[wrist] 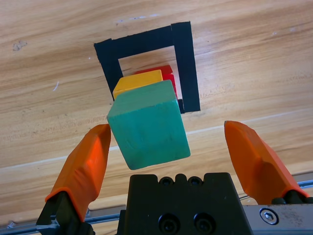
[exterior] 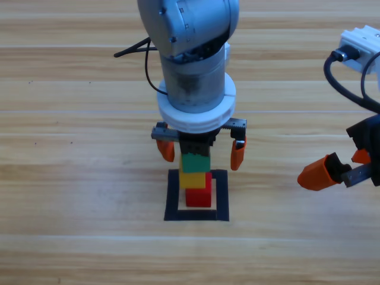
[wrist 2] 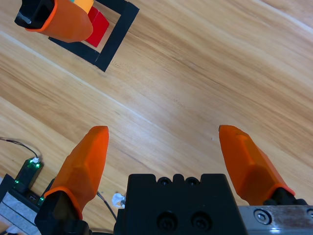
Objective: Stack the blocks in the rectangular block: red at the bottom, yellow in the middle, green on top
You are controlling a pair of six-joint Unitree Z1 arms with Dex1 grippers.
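Inside the black tape rectangular block [exterior: 196,215] [wrist: 184,63] stands a stack: the red cube [exterior: 199,196] [wrist: 167,75] at the bottom, the yellow cube [exterior: 192,179] [wrist: 137,82] on it, the green cube [exterior: 195,162] [wrist: 149,125] on top. My left gripper [exterior: 201,151] [wrist: 173,156] hovers over the stack, open, its jaws apart on either side of the green cube without touching it. At the right edge waits my right gripper [exterior: 338,168] [wrist 2: 166,156], open with nothing between its jaws. The right wrist view shows the red cube [wrist 2: 99,24] far off.
A small black electronics board [wrist 2: 22,188] with wires lies at the lower left of the right wrist view. Bare wooden table [exterior: 89,196] surrounds the tape outline.
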